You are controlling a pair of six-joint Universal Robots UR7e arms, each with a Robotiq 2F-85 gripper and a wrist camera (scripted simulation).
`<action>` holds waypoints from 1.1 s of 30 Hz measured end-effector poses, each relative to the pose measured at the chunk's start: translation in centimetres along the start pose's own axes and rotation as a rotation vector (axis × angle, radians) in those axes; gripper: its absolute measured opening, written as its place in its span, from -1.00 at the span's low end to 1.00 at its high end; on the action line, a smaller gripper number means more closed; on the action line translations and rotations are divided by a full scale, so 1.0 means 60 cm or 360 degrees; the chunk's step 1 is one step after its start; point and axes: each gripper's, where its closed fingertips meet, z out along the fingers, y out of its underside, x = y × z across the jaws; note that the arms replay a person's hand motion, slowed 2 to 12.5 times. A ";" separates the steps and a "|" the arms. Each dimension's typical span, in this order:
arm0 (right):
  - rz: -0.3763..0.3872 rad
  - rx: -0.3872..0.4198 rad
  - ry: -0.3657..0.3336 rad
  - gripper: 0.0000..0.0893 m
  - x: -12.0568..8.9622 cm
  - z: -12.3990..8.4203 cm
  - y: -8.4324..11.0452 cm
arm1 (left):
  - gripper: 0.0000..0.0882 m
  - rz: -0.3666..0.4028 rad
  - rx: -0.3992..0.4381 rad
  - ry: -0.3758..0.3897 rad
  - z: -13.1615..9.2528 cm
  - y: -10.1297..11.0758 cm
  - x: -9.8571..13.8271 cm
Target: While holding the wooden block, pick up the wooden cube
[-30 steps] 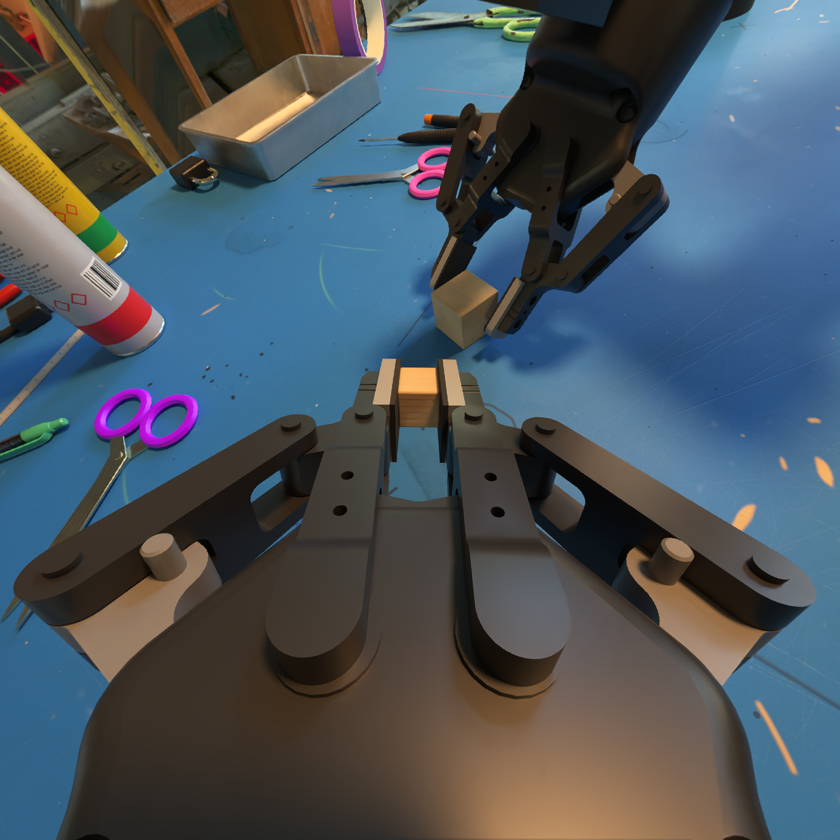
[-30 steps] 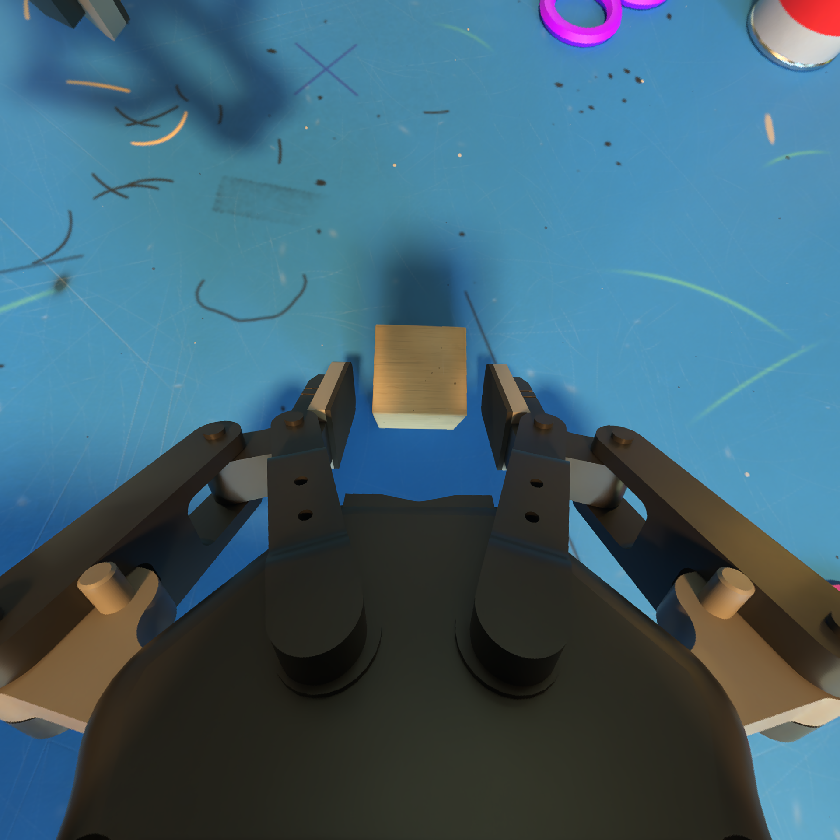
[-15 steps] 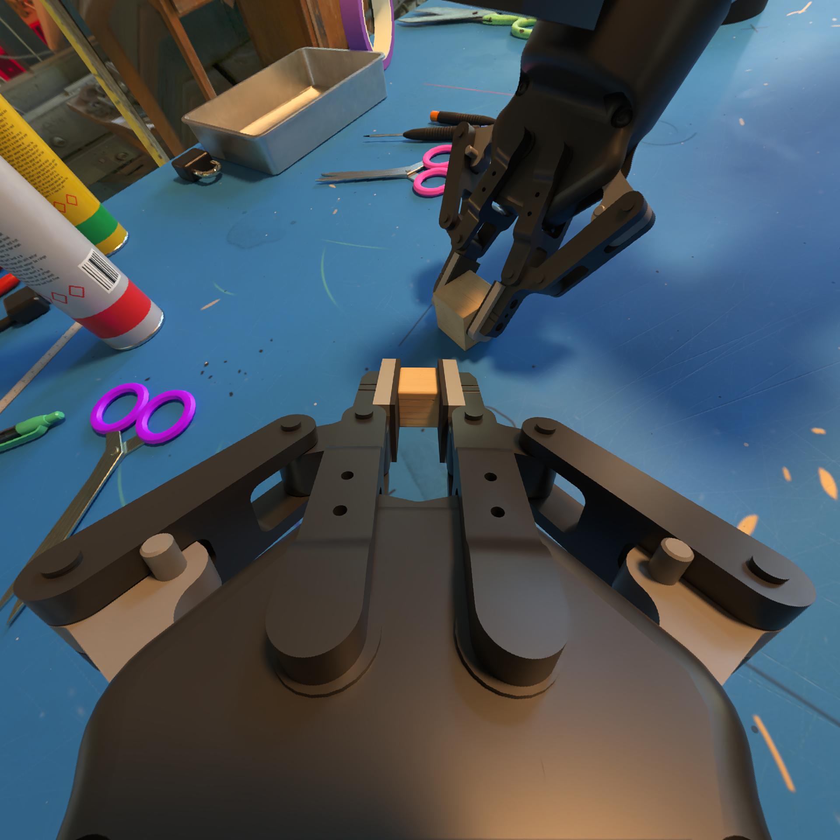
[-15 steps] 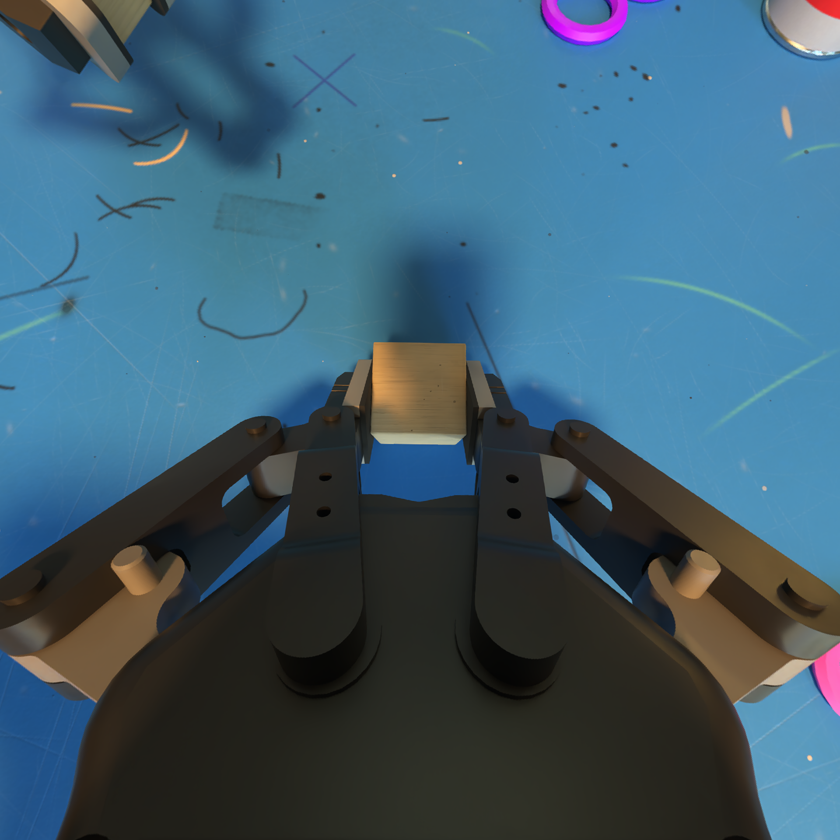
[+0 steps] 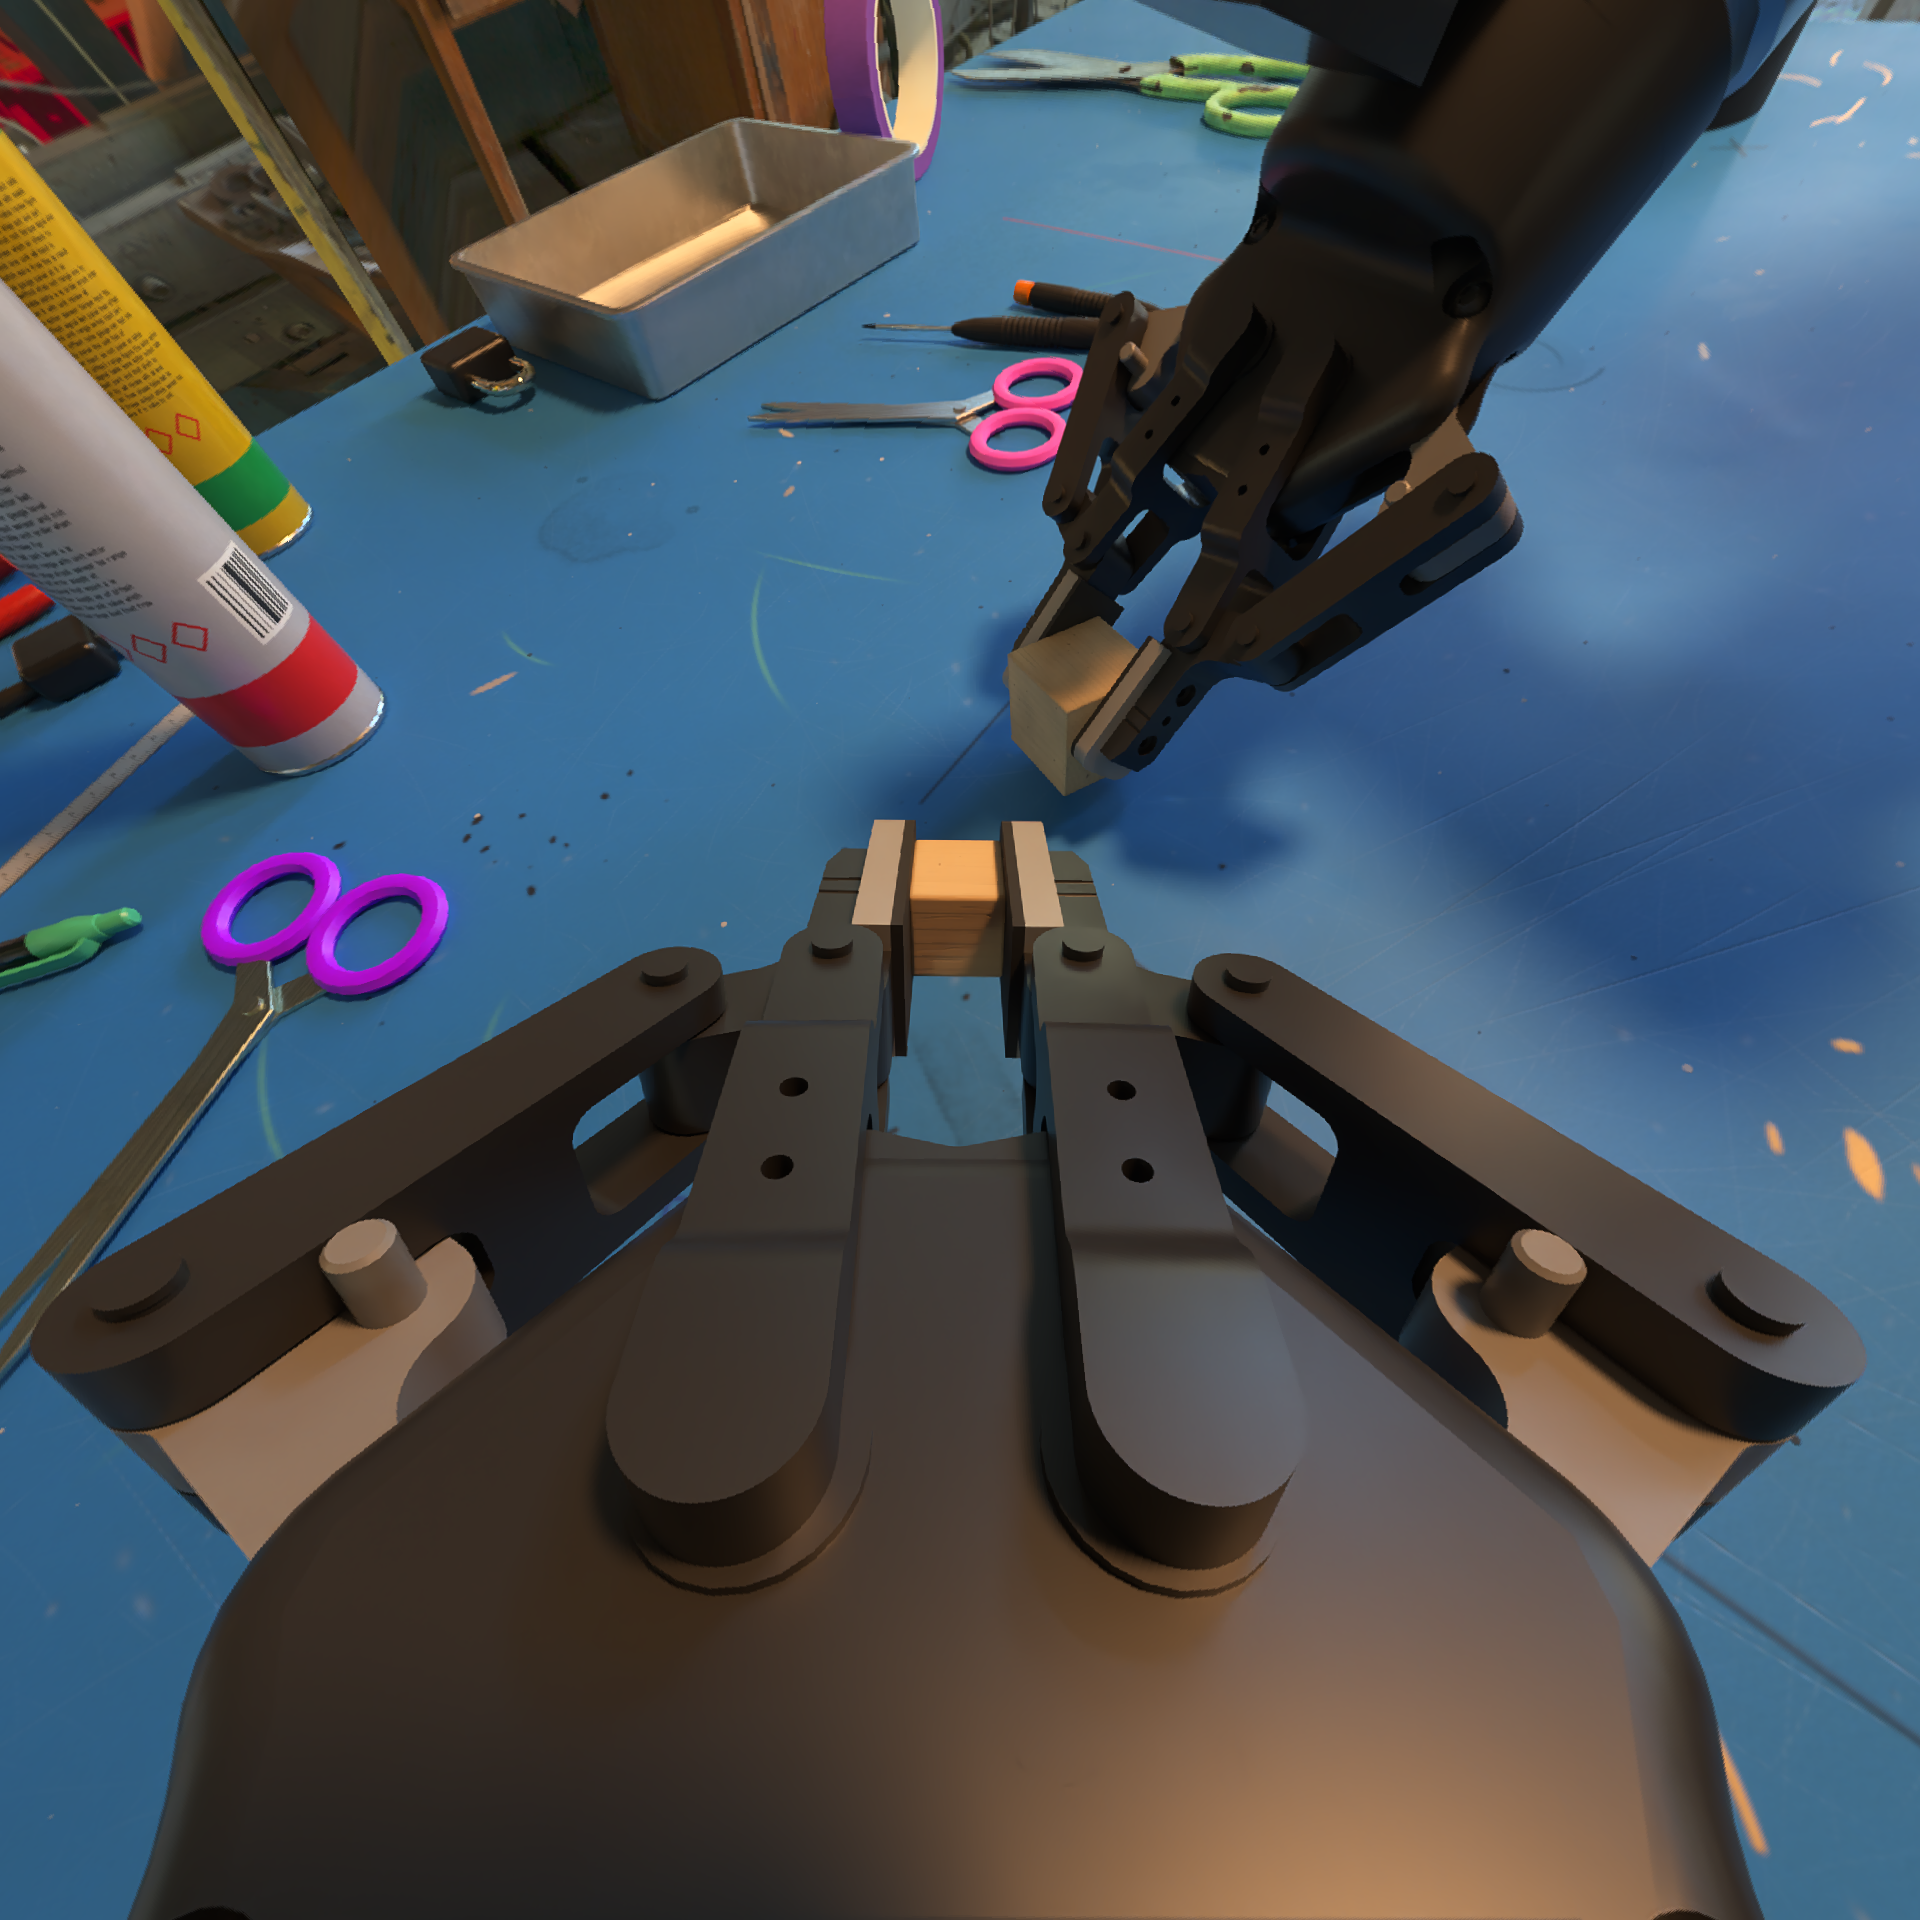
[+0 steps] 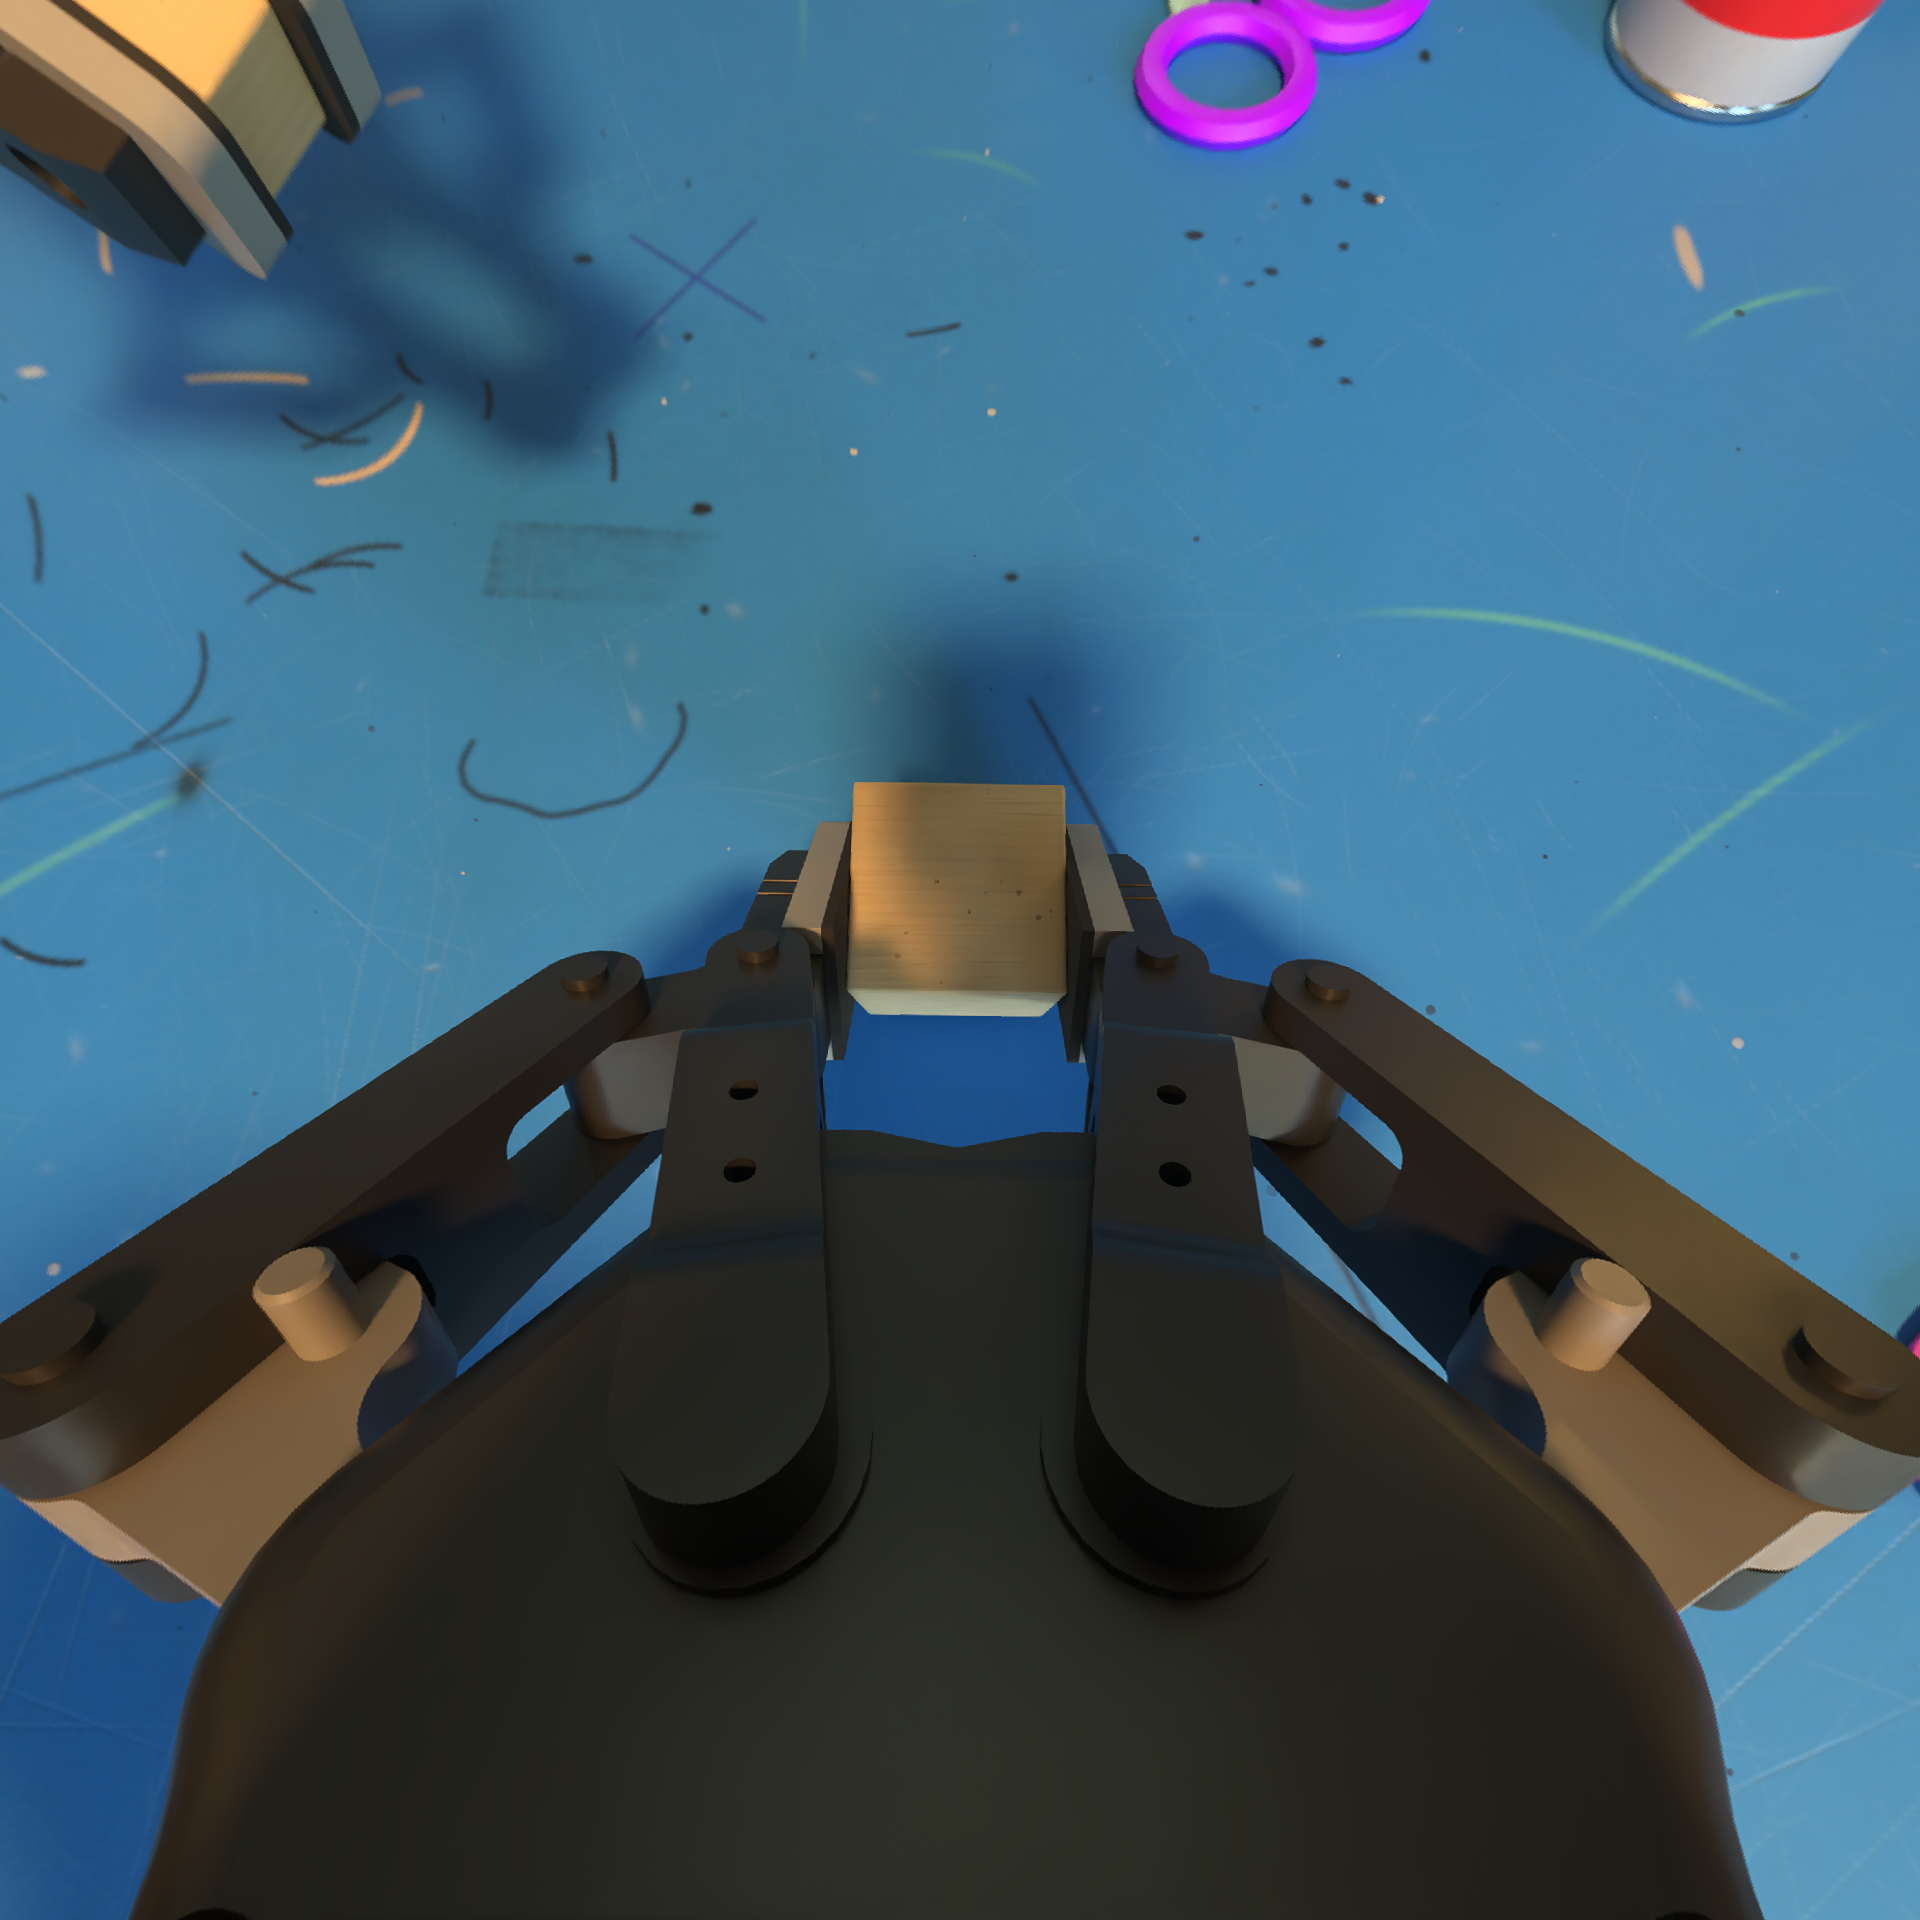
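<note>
Pale wooden cube (image 6: 956, 899) pinched by right tool (image 6: 956, 914), seemingly lifted, orange-topped wooden block (image 5: 954, 902) pinched by left tool (image 5: 954, 883)

A workshop: the blue bench top (image 5: 582, 582) is scratched, pen-marked and flecked with shavings. Hand tools lie about it: purple scissors (image 5: 312, 925) left of the left jaws, pink scissors (image 5: 997, 416) and a screwdriver (image 5: 1018, 330) ahead. Farther ahead sit a metal tray (image 5: 686, 249), a padlock (image 5: 478, 369) and a tape roll (image 5: 894, 73); tubes (image 5: 135, 520) lie to the left.
</note>
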 end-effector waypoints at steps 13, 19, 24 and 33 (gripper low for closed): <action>0.0356 0.0478 -0.0332 -0.29 -0.022 -0.045 -0.046 | -0.68 -0.0221 0.0187 0.0136 -0.012 -0.034 0.016; 0.0545 0.0650 -0.0498 -0.29 -0.025 -0.069 -0.058 | -0.68 -0.0344 0.0294 0.0225 -0.020 -0.052 0.022; 0.0628 0.0737 -0.0560 -0.29 -0.022 -0.084 -0.060 | -0.68 -0.0428 0.0372 0.0306 -0.026 -0.064 0.028; 0.0711 0.0870 -0.0644 -0.29 -0.023 -0.102 -0.071 | -0.68 -0.0535 0.0478 0.0421 -0.032 -0.076 0.034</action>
